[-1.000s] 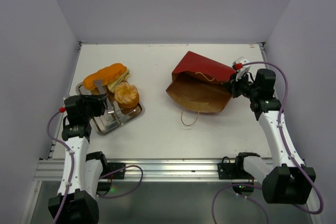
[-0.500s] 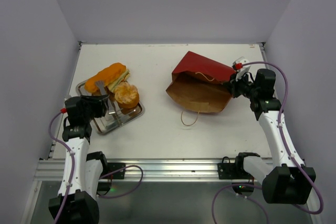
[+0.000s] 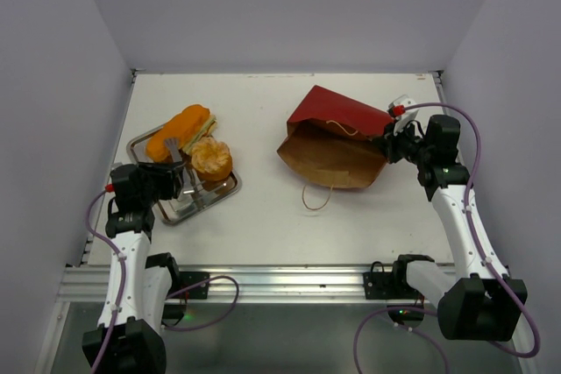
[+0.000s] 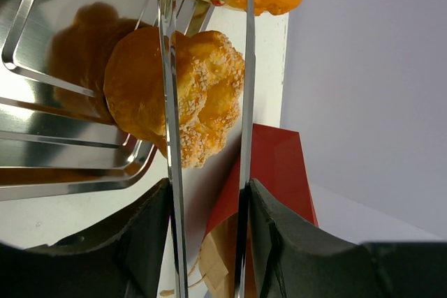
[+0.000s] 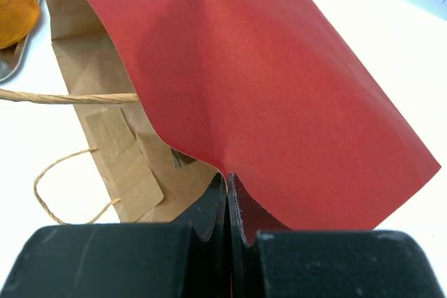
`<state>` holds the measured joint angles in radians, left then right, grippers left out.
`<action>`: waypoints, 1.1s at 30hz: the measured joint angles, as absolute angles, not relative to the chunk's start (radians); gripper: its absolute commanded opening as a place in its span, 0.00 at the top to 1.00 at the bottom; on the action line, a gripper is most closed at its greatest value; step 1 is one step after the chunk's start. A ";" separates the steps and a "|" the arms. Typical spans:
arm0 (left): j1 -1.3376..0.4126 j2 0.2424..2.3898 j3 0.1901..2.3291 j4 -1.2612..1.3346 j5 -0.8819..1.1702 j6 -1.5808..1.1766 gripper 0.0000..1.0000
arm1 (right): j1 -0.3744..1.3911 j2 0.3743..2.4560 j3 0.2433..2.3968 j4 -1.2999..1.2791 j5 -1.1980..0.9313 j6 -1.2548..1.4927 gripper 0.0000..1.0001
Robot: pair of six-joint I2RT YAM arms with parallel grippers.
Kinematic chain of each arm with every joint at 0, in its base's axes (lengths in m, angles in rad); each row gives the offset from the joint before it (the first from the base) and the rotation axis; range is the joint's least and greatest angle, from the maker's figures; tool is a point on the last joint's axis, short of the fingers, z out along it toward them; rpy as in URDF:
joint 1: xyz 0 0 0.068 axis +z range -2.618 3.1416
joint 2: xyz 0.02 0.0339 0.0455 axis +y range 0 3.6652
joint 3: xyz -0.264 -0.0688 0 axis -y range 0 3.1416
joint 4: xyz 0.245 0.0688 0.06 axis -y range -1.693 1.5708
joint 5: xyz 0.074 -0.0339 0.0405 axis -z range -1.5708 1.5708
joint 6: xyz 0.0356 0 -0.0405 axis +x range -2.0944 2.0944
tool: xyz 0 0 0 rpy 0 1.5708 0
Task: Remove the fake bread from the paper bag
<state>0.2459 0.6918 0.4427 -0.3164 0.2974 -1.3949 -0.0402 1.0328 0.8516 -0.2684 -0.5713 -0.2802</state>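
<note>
While my right gripper [image 5: 228,202] is pinched tight on the paper bag [image 5: 279,88] edge, my left gripper [image 4: 206,204] grips the tongs [image 4: 170,102], blades reaching past the bun [image 4: 202,95] to the long roll. The fake bread [image 3: 180,127] sits on the tray [image 3: 213,192].

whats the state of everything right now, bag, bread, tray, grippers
paper bag, on its side, mouth open
right gripper, shut on the bag's red edge
left gripper, holding metal tongs
round bun, resting on metal tray
long roll, on the tray too
</note>
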 measured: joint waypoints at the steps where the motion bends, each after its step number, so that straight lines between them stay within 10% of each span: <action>1: 0.246 0.692 0.443 -0.317 0.301 -1.396 0.50 | -0.040 1.033 0.852 -0.268 -0.571 -0.281 1.00; 33: 0.247 0.674 0.421 -0.324 0.380 -1.404 0.45 | -0.040 1.025 0.852 -0.268 -0.572 -0.280 1.00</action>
<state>0.2466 0.6739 0.4206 -0.3241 0.3801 -1.4036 -0.0402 1.0252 0.8516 -0.2684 -0.5716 -0.2802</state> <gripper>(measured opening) 0.547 0.021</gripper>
